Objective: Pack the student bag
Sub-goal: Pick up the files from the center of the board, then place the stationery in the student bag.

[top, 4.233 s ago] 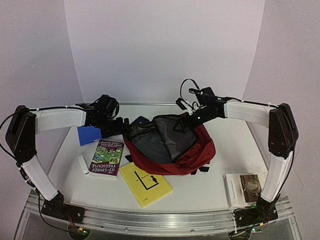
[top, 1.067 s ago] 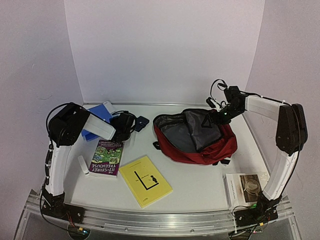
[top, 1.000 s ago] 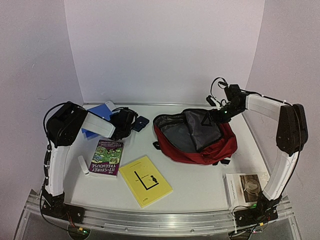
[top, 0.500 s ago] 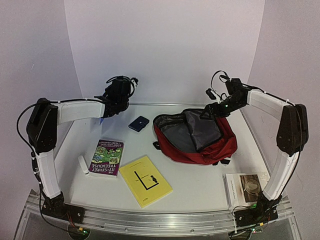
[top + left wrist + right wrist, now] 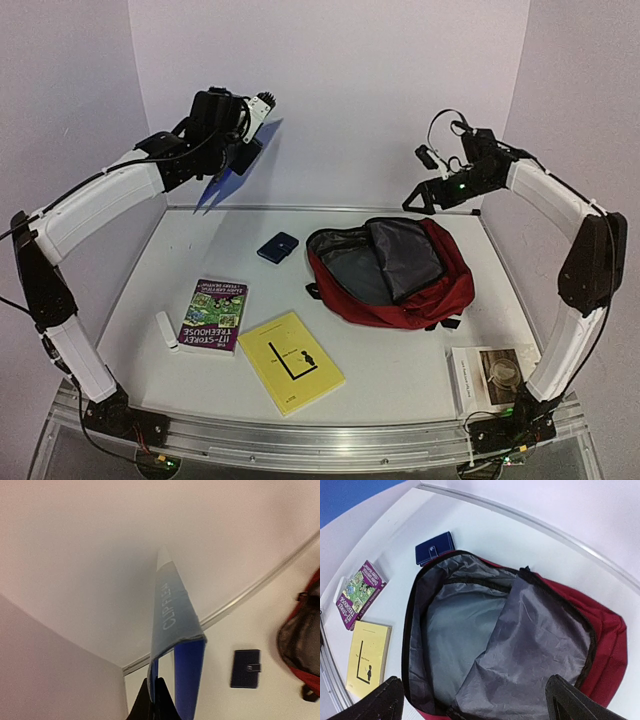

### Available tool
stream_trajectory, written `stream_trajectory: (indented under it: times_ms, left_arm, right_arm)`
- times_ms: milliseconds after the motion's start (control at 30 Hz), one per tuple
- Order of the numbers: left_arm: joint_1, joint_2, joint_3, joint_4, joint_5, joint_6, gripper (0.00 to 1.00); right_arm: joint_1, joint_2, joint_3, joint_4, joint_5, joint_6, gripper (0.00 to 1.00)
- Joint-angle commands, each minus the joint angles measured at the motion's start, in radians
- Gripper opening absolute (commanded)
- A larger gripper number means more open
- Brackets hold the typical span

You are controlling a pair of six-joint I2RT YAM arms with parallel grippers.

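top external view: your left gripper (image 5: 243, 152) is clamped shut on the lower edge of a thin blue plastic clip file (image 5: 236, 160), which hangs tilted high above the far left corner of the white table (image 5: 400, 375). that height probably lets the sheet clear everything lying below on its way across. your right gripper (image 5: 425, 200) hovers with jaws spread wide and nothing between them, above the far rim of the student bag (image 5: 440, 290), a large dark red soft fabric backpack with black zipper trim and blue-grey lining. it lies on its back right of centre with its mouth gaping upward, so flat things can drop straight in. near the bag's left side lies a small navy wallet (image 5: 277, 246). a purple paperback (image 5: 213, 314), a yellow paperback (image 5: 291, 362) and a white-covered book (image 5: 490, 375) lie flat nearer you, apparently not yet packed.

left wrist view: the clip file (image 5: 172, 630) is seen edge-on, pinched at its bottom edge and standing away from the camera, with the wallet (image 5: 245, 668) and one edge of the bag (image 5: 305, 650) well below it.

right wrist view: both fingers (image 5: 380, 700) sit at the frame's bottom corners, wide apart. the camera looks straight into the bag's lining (image 5: 470, 630), which suits holding the opening or watching the drop.
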Motion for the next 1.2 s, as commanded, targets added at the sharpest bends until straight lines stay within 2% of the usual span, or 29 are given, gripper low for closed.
stream_trajectory:
  times_ms: [0, 267, 400, 500, 633, 767, 933, 1167]
  left_arm:
    - [-0.018, -0.099, 0.079, -0.202, 0.343, -0.189, 0.0]
    - [-0.018, -0.165, 0.054, -0.294, 0.741, -0.264, 0.0]
    - [-0.018, -0.193, 0.026, -0.29, 0.883, -0.283, 0.0]
    - [-0.018, -0.213, 0.009, -0.272, 0.96, -0.299, 0.0]
    - [-0.018, -0.22, 0.005, -0.273, 1.033, -0.309, 0.0]
    - [-0.019, -0.224, 0.0, -0.279, 1.052, -0.319, 0.0]
    - [-0.02, -0.234, -0.016, -0.256, 1.146, -0.347, 0.0]
    - [-0.022, -0.227, -0.044, -0.244, 1.285, -0.348, 0.0]
  right_arm:
    - [0.006, -0.106, 0.117, -0.086, -0.046, -0.149, 0.98]
    - [0.012, -0.131, 0.322, -0.328, -0.073, -0.414, 0.98]
    - [0.056, -0.147, 0.34, -0.425, -0.113, -0.476, 0.98]
    - [0.127, -0.179, 0.281, -0.415, -0.081, -0.484, 0.98]
    - [0.233, -0.225, 0.206, -0.314, 0.022, -0.438, 0.98]
    - [0.283, -0.217, 0.239, -0.276, 0.078, -0.422, 0.98]
    - [0.31, -0.189, 0.288, -0.281, 0.088, -0.417, 0.98]
    - [0.35, -0.174, 0.238, -0.309, 0.033, -0.447, 0.98]
